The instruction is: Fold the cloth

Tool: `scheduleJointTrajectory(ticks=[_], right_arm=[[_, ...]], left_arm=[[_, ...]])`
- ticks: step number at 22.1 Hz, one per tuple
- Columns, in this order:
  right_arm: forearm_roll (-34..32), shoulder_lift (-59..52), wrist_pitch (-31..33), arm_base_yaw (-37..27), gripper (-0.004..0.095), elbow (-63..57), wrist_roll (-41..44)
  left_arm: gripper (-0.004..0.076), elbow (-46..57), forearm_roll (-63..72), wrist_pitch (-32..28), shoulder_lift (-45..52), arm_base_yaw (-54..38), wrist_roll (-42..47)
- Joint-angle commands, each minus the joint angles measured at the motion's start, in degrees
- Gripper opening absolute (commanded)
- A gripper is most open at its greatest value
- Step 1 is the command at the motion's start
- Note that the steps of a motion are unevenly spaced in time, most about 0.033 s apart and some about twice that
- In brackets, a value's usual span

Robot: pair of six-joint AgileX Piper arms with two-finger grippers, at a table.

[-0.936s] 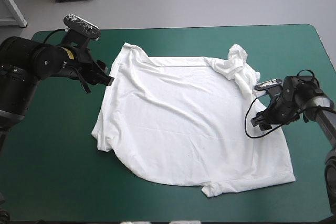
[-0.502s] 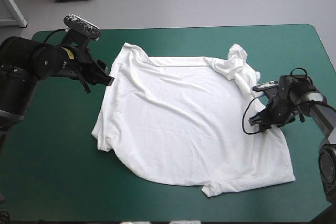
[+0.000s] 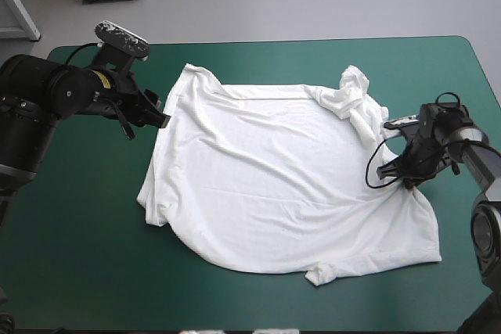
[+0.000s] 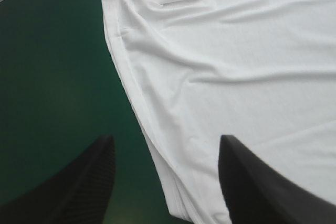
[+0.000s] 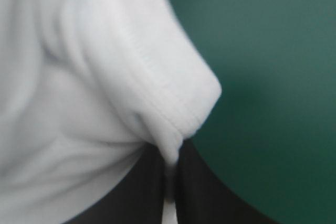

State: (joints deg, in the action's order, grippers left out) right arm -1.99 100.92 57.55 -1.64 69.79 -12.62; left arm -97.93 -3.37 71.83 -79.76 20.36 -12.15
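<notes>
I see the T-shirt lying spread and wrinkled on the teal-green cover, about the middle of the table, with one sleeve bunched at its far right corner. My left gripper stands wide at the shirt's left edge (one black finger is over the cover, the other over the white cloth). My right gripper is pinched on the hem at the shirt's right side, a thick fold of it caught between the fingers.
</notes>
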Motion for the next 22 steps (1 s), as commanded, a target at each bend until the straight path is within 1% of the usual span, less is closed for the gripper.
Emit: scheduleJointTrajectory(ticks=[1, 4, 6, 8, 10, 12, 14, 19, 22], right_arm=[[-4.0, -0.3, -3.0, -7.6, -0.0017, 8.3, 0.6], [-2.7, -0.2, -3.3, -12.6, -0.0017, 16.4, 0.6], [1.3, 1.5, -3.2, -15.6, -0.0017, 24.4, -0.2], [3.4, 4.1, -3.1, -16.1, -0.0016, 30.7, -0.7], [4.2, 7.8, -3.1, -16.1, -0.0017, 37.2, -0.7], [5.9, 12.0, -3.1, -16.1, -0.0017, 42.3, -0.7], [6.0, 15.7, -3.5, -16.1, -0.0017, 46.3, -0.7], [7.4, 20.7, -4.1, -17.2, -0.0017, 50.2, -0.7], [8.5, 21.5, -4.1, -17.8, -0.0017, 50.2, -2.6]], left_arm=[[0.0427, -1.3, 0.0, -1.2, 1.9, 0.4, 0.9], [0.0427, -1.3, 0.0, -2.2, 1.9, 0.4, 0.9], [0.0426, -1.3, -0.1, -3.1, 1.9, 0.4, 0.8], [0.0426, -1.3, -0.3, -3.4, 1.9, 0.4, 0.8], [0.0424, -1.3, -0.3, -4.1, 1.8, 0.4, 0.8], [0.0424, -1.3, -0.3, -4.7, 1.8, 0.4, 0.8], [0.0424, -1.3, -0.3, -5.0, 1.8, 0.4, 0.8], [0.0423, -1.3, -0.3, -5.1, 1.8, 0.4, 0.8], [0.0423, -1.3, -0.3, -5.2, 1.8, 0.4, 0.8]])
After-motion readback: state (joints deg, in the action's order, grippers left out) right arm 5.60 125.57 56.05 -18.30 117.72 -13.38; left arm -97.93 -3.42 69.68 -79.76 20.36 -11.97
